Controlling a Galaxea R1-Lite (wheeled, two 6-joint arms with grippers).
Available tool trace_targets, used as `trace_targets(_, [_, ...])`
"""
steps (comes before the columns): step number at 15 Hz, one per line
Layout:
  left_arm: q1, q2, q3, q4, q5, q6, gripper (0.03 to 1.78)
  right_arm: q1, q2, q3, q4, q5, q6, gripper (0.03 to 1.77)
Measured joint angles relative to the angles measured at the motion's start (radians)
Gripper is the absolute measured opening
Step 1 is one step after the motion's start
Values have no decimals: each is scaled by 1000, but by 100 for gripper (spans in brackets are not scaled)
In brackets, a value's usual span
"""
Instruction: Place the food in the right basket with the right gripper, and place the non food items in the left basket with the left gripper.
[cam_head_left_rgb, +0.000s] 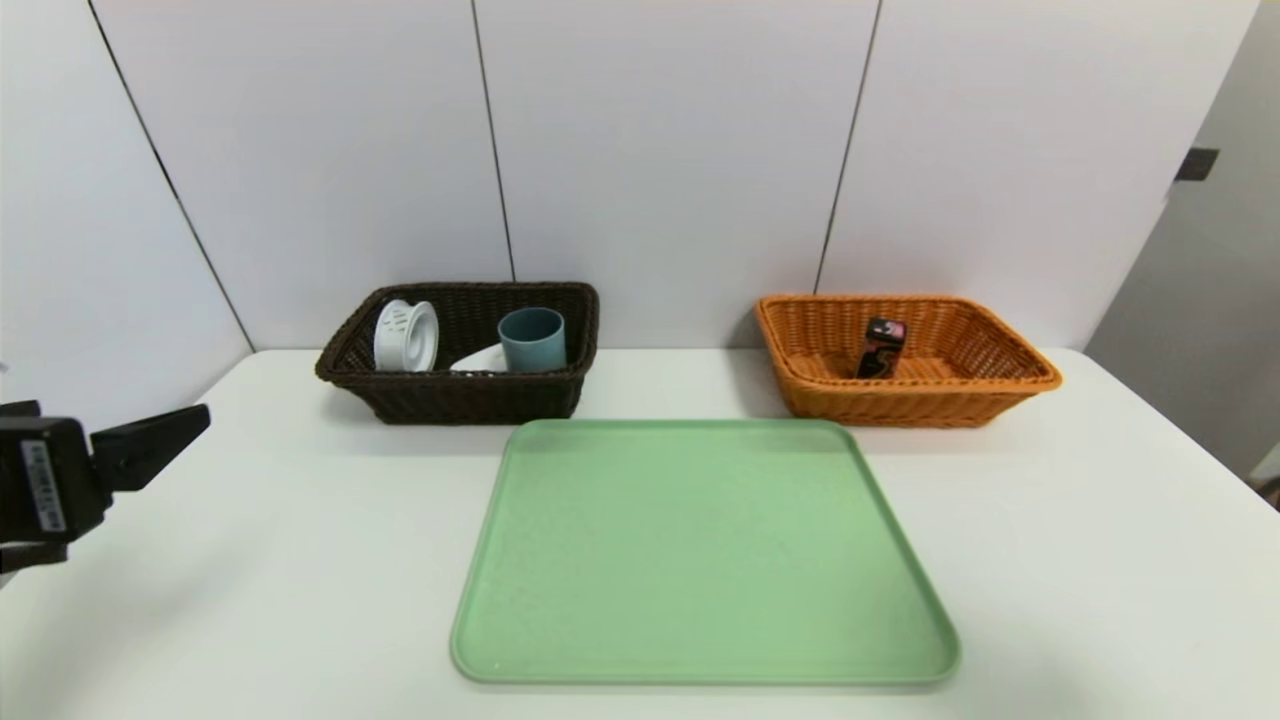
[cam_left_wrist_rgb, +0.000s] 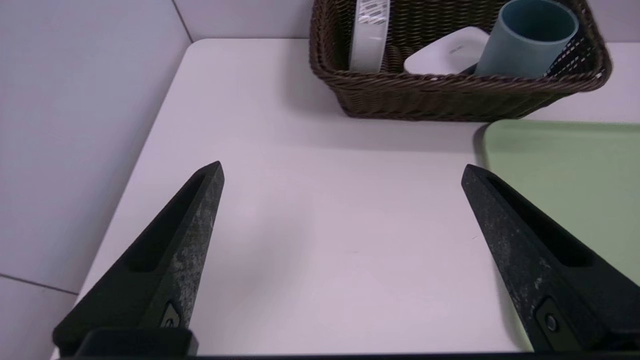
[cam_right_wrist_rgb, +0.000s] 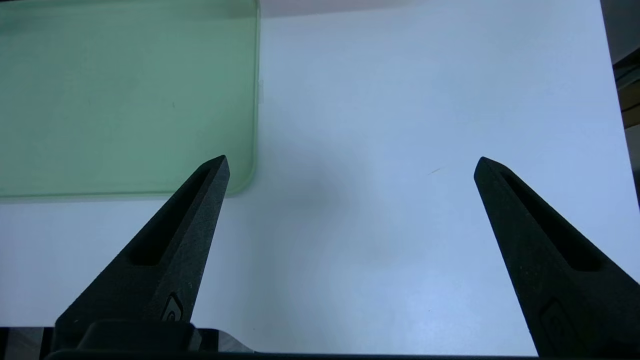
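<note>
Left gripper (cam_left_wrist_rgb: 342, 172) and right gripper (cam_right_wrist_rgb: 350, 165) both spread wide, empty. I read sorting done: tray (cam_head_left_rgb: 700, 560) bare, cup (cam_head_left_rgb: 532, 338) in left basket (cam_head_left_rgb: 450, 400), snack (cam_head_left_rgb: 880, 348) in right basket (cam_head_left_rgb: 900, 405).

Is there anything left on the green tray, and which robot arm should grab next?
Neither. The green tray is bare. The cup sits in the brown basket, the snack in the orange basket. Left gripper and right gripper hover open.

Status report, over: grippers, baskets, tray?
Left gripper open, empty, left of tray. Right gripper open, empty. Dark basket holds cup; orange basket one packet.
</note>
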Motion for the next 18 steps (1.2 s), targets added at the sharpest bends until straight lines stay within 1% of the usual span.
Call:
trace_targets(2, [36,-91,78,-1,-3,43,169,-13,-79,54,3,-1,1,169])
trace_targets(4, [63,-171,139,3,-7,54,169,-42,-138,87,8,-1,0,169])
trace_targets(6, [85,-240,199,5,-7,62,169,-72,-188,98,44,1,-3,169])
trace_targets(9, [124,-326,261,3,-7,93,169,-101,-259,123,88,6,-5,169])
trace_targets(13, [174,-422,320,2,-6,122,169,-126,-346,189,94,8,-19,169])
trace_targets(16, [209,-493,378,5,-8,130,169,-159,-421,238,93,11,-44,169])
trace_targets(18, [233,-539,408,13,-10,131,169,-172,-481,268,106,13,-82,169])
